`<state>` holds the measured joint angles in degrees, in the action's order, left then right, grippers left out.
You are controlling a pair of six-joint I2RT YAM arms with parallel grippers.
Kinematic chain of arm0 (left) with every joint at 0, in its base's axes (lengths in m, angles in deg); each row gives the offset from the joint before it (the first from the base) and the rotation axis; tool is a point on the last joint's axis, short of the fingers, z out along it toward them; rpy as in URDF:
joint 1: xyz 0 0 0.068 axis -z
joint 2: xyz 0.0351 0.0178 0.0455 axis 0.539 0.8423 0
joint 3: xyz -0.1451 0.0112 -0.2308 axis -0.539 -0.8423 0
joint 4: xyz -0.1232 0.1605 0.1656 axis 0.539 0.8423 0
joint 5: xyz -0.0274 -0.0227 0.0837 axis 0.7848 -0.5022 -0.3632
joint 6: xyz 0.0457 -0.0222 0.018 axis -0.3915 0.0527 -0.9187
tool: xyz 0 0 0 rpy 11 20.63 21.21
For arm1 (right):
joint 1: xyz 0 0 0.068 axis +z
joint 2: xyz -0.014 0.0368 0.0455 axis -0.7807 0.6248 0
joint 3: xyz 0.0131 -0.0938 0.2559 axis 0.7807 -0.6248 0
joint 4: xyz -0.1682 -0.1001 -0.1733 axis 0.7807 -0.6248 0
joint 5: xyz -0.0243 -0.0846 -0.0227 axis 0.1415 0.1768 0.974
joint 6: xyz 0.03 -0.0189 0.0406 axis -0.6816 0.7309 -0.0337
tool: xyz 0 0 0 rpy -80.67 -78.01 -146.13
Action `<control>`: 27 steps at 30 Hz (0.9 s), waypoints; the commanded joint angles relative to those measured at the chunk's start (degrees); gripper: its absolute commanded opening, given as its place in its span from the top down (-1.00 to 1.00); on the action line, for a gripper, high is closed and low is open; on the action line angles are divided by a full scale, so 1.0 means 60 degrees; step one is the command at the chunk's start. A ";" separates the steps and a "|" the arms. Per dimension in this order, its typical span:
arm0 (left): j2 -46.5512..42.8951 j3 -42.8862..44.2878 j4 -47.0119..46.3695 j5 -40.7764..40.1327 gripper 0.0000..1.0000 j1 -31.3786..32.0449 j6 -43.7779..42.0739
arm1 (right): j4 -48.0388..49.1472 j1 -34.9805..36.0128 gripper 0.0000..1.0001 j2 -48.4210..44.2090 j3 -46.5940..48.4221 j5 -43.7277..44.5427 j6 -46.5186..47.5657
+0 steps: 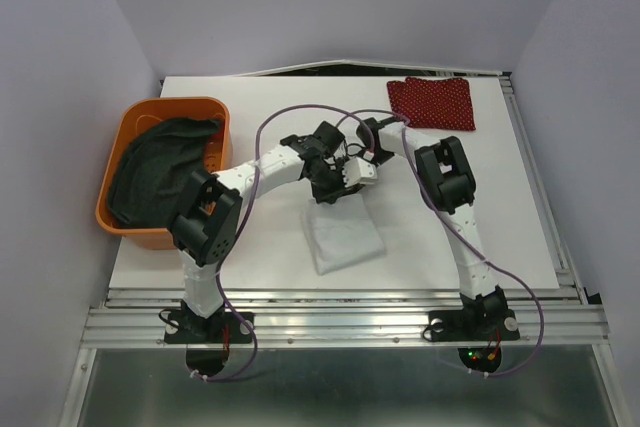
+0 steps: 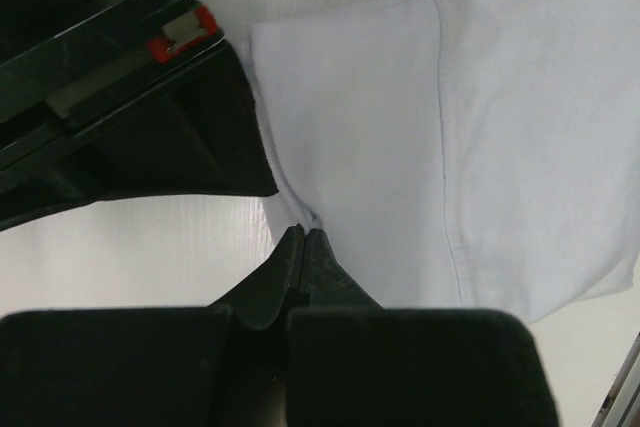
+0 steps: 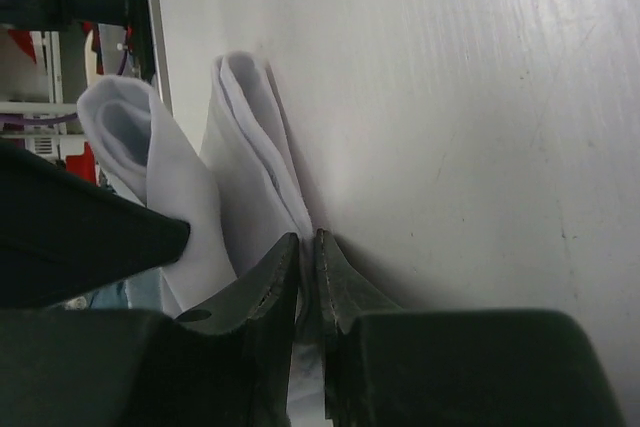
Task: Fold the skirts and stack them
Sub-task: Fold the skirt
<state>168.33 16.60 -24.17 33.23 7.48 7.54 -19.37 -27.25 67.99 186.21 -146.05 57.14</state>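
White table (image 1: 500, 207), lilac walls (image 1: 300, 7), left claw (image 2: 303, 237) closed, right claw (image 3: 308, 242) pinching white skirt (image 1: 345, 237)

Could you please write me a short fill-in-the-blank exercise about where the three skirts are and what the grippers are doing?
1. The dark grey skirt lies inside the ____ basket.
2. The folded red skirt lies at the table's far ____ corner.
3. The white skirt is pinched by ____ grippers: the left gripper and the right gripper.
Missing words: orange; right; two.
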 commanded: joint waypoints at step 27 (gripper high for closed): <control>-0.1474 0.0375 -0.0585 -0.0892 -0.70 -0.0589 0.1203 | 0.0389 -0.1082 -0.36 -0.0514 0.2758 0.2313 -0.1920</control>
<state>168.09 13.17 -29.22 29.17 4.22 10.27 -20.64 -29.29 67.99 197.66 -138.99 49.60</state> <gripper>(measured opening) 0.757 0.669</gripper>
